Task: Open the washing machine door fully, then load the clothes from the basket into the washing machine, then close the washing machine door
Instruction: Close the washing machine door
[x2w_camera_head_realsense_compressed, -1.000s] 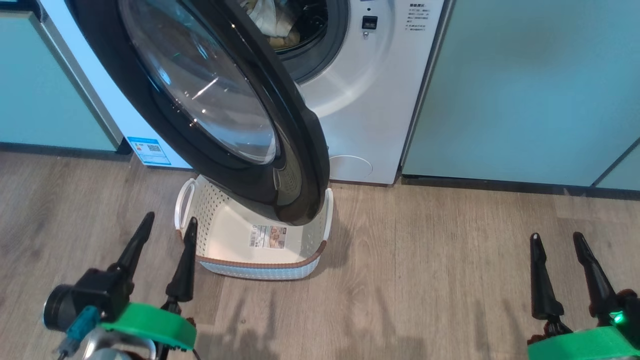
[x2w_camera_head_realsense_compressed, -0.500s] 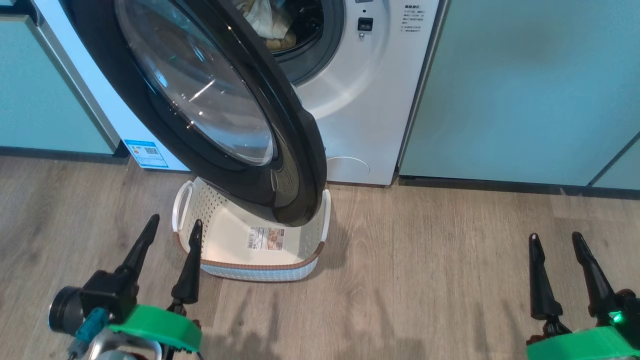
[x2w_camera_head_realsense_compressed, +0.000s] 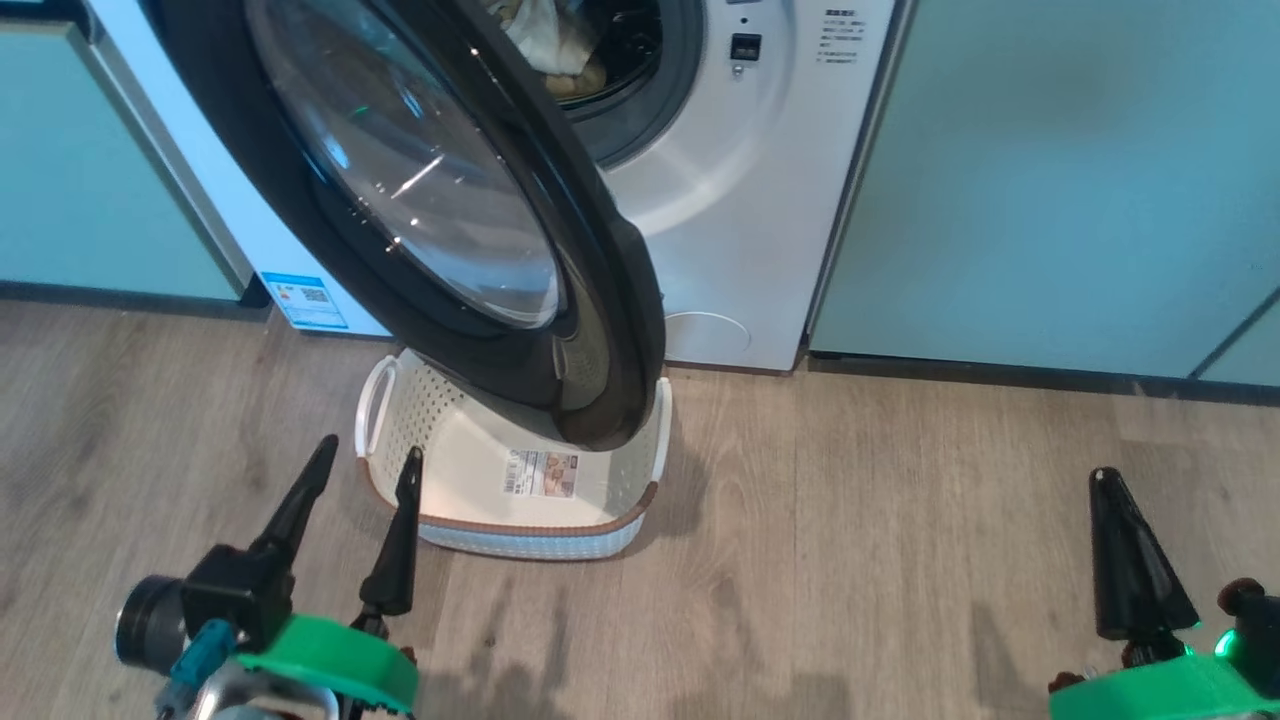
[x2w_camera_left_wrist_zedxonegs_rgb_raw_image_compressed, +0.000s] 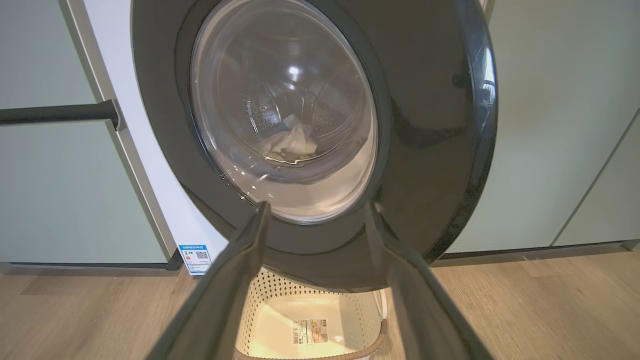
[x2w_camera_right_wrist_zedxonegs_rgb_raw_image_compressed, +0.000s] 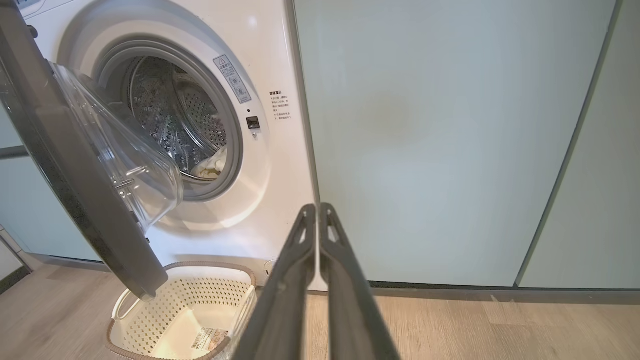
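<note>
White washing machine (x2w_camera_head_realsense_compressed: 740, 200) stands between green cabinet panels (x2w_camera_head_realsense_compressed: 1050, 180), its black door (x2w_camera_head_realsense_compressed: 420, 200) swung out above the basket (x2w_camera_head_realsense_compressed: 530, 530) on the wooden floor (x2w_camera_head_realsense_compressed: 850, 520). The clothes (x2w_camera_head_realsense_compressed: 545, 45) lie in the drum (x2w_camera_head_realsense_compressed: 635, 40). Left pincer (x2w_camera_head_realsense_compressed: 369, 448) is spread apart, holding nothing (just beside the basket's left rim). Right pincer (x2w_camera_head_realsense_compressed: 1104, 480) is pressed together, gripping nothing, with open floor around it.

My right gripper (x2w_camera_right_wrist_zedxonegs_rgb_raw_image_compressed: 317, 207) has its fingers pressed together, aimed at the pale green cabinet (x2w_camera_right_wrist_zedxonegs_rgb_raw_image_compressed: 440, 140). To the left, the washer (x2w_camera_right_wrist_zedxonegs_rgb_raw_image_compressed: 280, 165) stands with its door (x2w_camera_right_wrist_zedxonegs_rgb_raw_image_compressed: 100, 225) swung out over the basket (x2w_camera_right_wrist_zedxonegs_rgb_raw_image_compressed: 150, 300). Clothes (x2w_camera_right_wrist_zedxonegs_rgb_raw_image_compressed: 212, 165) lie in the drum (x2w_camera_right_wrist_zedxonegs_rgb_raw_image_compressed: 165, 110).
</note>
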